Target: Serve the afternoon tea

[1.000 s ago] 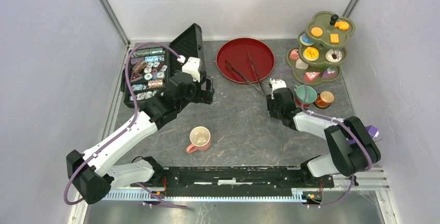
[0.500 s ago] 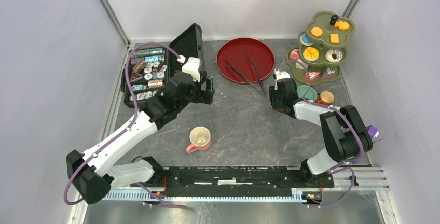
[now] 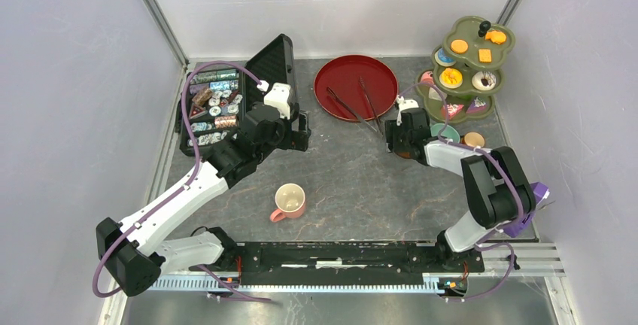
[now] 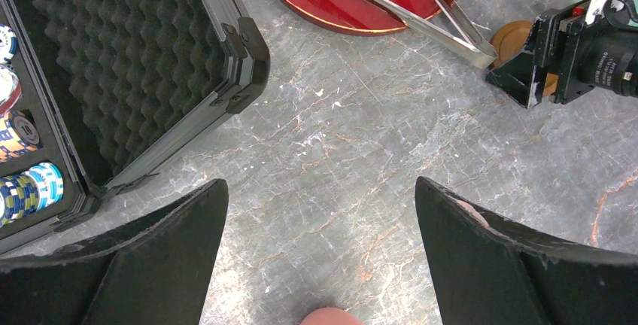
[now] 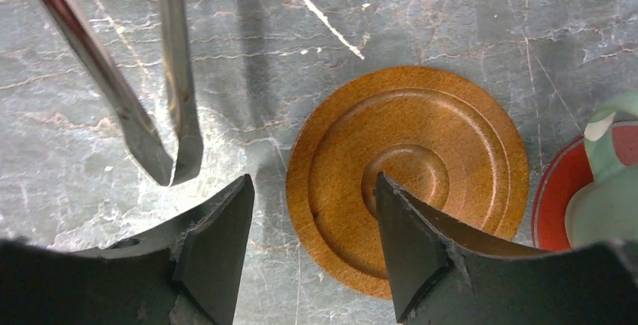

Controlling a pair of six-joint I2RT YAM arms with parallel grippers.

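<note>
1. While your right gripper [image 5: 312, 186] hangs low over the bench [image 3: 353, 182], its jaws are partway open with nothing clamped. One finger's over the middle of the orange saucer [image 5: 451, 137], the other is off its rim over bare bench. Can't tell if either actually touches.
2. That saucer lies flat toward the right edge, just beside the joined end of the tongs [image 5: 173, 62], which poke off the red tray [image 3: 342, 73] at the far edge.
3. Your mint cup [image 3: 445, 132] sits on a red saucer [image 5: 553, 197] right next to the orange one. The small orange cup [image 3: 474, 140] is beside it, closer to the right edge.
4. Pastries [image 3: 451, 77] sit on the tiered stand [image 3: 472, 39] in the far right corner.
5. Your left gripper [image 4: 322, 186] is wide open and empty, hovering near the open case [image 3: 274, 58] in the far left corner.
6. Pink cup [image 3: 289, 201] stands alone mid-bench, toward the near edge.
</note>
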